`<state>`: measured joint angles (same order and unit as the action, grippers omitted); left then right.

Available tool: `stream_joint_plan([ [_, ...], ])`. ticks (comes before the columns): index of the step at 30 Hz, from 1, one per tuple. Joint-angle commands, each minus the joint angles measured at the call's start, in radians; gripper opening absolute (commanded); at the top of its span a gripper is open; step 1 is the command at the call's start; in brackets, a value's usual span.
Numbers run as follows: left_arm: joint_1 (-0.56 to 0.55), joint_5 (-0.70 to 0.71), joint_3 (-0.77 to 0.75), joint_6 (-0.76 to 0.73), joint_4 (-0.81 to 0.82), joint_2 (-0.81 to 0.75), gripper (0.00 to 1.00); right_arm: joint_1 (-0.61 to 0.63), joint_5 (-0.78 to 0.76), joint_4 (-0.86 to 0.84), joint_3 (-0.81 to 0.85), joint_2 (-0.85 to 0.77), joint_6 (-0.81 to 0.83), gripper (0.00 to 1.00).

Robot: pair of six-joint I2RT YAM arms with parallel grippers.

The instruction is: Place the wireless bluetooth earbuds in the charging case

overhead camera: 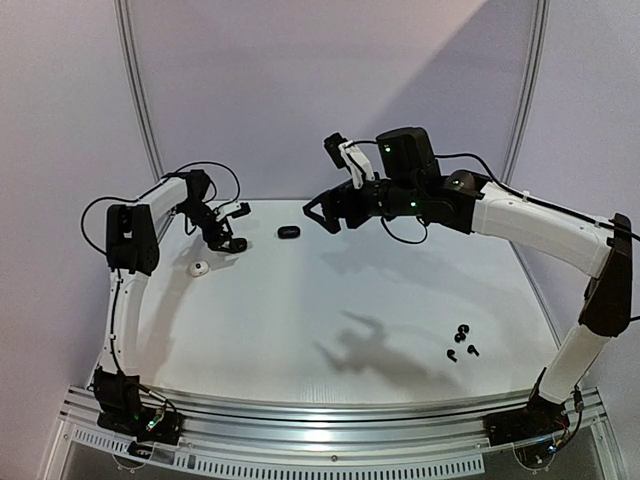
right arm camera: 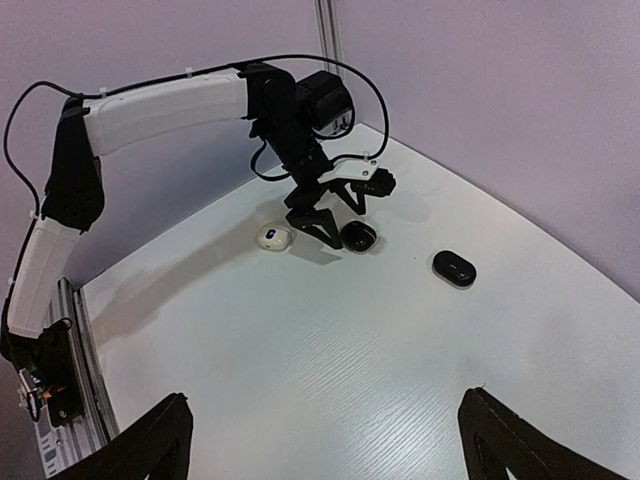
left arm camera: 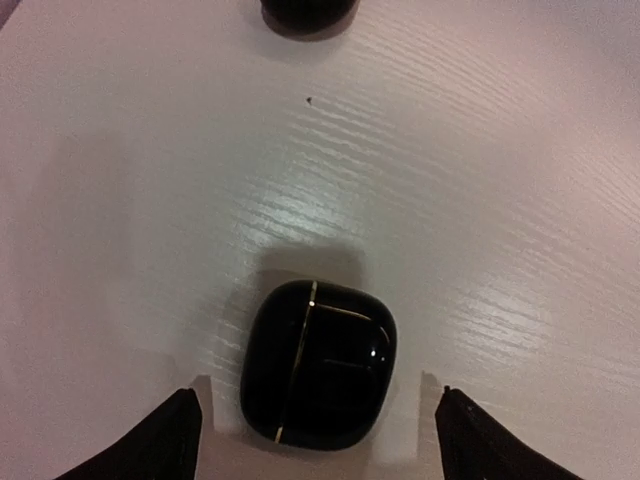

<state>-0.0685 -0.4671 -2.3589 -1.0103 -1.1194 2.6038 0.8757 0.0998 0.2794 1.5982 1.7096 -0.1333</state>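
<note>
A glossy black squarish charging case [left arm camera: 318, 365], lid shut, lies on the white table between the open fingers of my left gripper [left arm camera: 318, 400]. From above, the left gripper [overhead camera: 228, 238] is low over this case [overhead camera: 238, 245] at the back left. Four tiny black earbuds [overhead camera: 461, 342] lie together at the front right, far from both grippers. My right gripper [overhead camera: 320, 218] hangs open and empty, high over the back middle; its view shows both finger tips wide apart [right arm camera: 325, 450] with only table between them.
A white case [overhead camera: 199, 268] lies left of the black case and shows in the right wrist view [right arm camera: 272, 237]. A black oval case [overhead camera: 289, 232] lies right of it, also in the right wrist view [right arm camera: 454, 268]. Grey walls close the back and sides.
</note>
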Motion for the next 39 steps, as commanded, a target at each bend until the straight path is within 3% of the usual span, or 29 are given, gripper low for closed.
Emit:
stream_joint_plan([
  [1,-0.015,-0.012,-0.025,0.01,-0.004,0.058,0.8,-0.004,-0.017,0.033,0.022,-0.014,-0.006,0.94],
  [13,-0.04,0.018,-0.016,0.012,0.018,0.073,0.66,-0.004,-0.014,0.046,0.034,-0.013,-0.008,0.94],
  [15,-0.041,0.02,-0.004,0.014,0.032,0.066,0.58,-0.004,-0.012,0.051,0.039,-0.012,-0.005,0.94],
  [17,-0.044,0.03,0.02,0.016,0.052,0.052,0.4,-0.004,-0.009,0.053,0.044,-0.012,-0.002,0.94],
  [19,-0.044,0.037,0.045,0.005,0.063,0.035,0.27,-0.005,-0.006,0.056,0.05,-0.01,-0.002,0.94],
  [26,-0.052,0.045,0.09,0.016,0.099,-0.03,0.08,-0.005,-0.004,0.056,0.059,-0.005,0.003,0.94],
  [31,-0.075,0.025,0.119,0.019,0.13,-0.136,0.0,-0.02,-0.007,0.056,0.064,0.003,-0.016,0.95],
  [39,-0.175,0.055,0.251,-0.08,0.189,-0.459,0.0,-0.076,0.047,0.064,0.091,0.024,-0.096,0.94],
])
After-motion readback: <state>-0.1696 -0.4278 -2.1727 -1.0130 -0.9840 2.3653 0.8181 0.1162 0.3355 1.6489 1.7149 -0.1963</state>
